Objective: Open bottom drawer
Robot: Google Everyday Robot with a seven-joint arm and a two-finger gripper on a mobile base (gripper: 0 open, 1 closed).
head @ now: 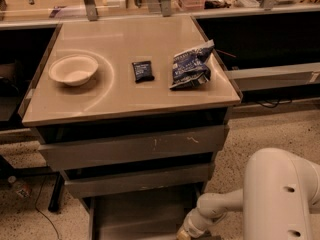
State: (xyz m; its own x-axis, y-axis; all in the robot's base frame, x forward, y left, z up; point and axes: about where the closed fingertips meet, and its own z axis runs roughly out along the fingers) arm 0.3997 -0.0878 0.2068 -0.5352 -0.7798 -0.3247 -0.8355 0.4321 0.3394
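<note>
The cabinet has three grey drawers under a beige top. The widest, scratched front (135, 146) is at the top and the mid-sized front (137, 180) lies under it. The bottom drawer (142, 214) is the slimmest; it stands pulled out toward me, its flat grey tray showing, and its front panel is cut off by the lower edge of the view. My gripper (183, 233) is at the tray's right front corner, mostly out of the picture at the bottom. The white arm (280, 194) fills the lower right.
On the cabinet top (100, 101) stand a white bowl (73, 69), a small dark packet (143, 70) and a blue snack bag (191, 65). Dark shelving runs to the left and right. A cable and a small bottle (19, 186) lie on the speckled floor at left.
</note>
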